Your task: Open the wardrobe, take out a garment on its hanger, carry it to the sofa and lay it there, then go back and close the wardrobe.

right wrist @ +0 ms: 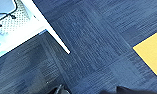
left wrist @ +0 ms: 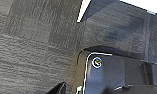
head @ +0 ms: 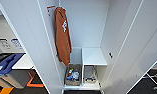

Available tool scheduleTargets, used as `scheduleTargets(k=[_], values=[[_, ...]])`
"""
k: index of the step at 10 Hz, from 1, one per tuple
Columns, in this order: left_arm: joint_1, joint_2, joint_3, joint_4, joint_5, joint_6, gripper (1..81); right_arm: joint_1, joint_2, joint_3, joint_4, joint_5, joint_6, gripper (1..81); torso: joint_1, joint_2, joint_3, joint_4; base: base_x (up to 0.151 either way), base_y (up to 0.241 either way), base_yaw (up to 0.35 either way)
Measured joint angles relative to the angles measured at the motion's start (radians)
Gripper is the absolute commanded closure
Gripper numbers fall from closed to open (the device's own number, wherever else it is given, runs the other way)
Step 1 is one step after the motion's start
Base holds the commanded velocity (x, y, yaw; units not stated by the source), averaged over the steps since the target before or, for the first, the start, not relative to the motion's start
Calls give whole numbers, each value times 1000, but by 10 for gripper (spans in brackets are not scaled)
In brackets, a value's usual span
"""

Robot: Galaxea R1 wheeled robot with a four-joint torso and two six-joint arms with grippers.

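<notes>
Facing the wardrobe (head: 87, 25), both doors swung wide. At 9 o'clock, a blue bin (head: 5, 63) on dark carpet (left wrist: 31, 50). At 11 o'clock, a rust-orange garment (head: 62, 35) hangs vertically. No white garment or hanger on the rail, so no bearing from either gripper. At 6 o'clock, a basket (head: 73, 75) under the shelf (head: 92, 56). Gripper state: open, both arms. Wrist views look down on carpet.

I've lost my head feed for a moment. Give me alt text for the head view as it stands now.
The white wardrobe stands open with both doors swung wide, and a long rust-orange garment hangs at the left of its plain white interior. Low inside, a white shelf sits above two baskets on the wardrobe floor. Dark carpet shows to either side.
</notes>
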Motion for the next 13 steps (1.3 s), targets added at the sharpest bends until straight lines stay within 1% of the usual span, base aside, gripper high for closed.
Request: scheduleTargets(k=[2,3,5,7,8,10,12,13], values=[[-54,-114,76,-11,-21,-54,10,34,-46,10,0,-5,83,10,0,0,0,0,0,0,0],[-72,-158,96,-14,-24,-104,10,56,-64,11,0,-4,117,10,0,0,0,0,0,0,0],[-123,-216,131,-23,-22,-268,10,81,-96,14,0,-5,198,10,1,1,-1,0,0,0,0],[-208,-265,137,-26,-22,-368,10,101,-110,14,0,-6,270,10,1,1,-1,0,0,0,0],[-251,-277,137,-27,-22,-401,10,120,-110,19,0,-9,309,10,1,1,-1,0,0,0,0],[-317,-273,163,-29,-19,-448,10,153,-110,36,0,-10,350,10,2,1,-2,0,0,0,0],[-387,-247,183,-29,-14,-476,10,186,-114,64,1,-15,396,10,2,2,-2,0,0,0,0],[-429,-230,194,-29,-11,-495,10,206,-120,78,0,-16,429,10,2,2,-3,0,0,0,0]])
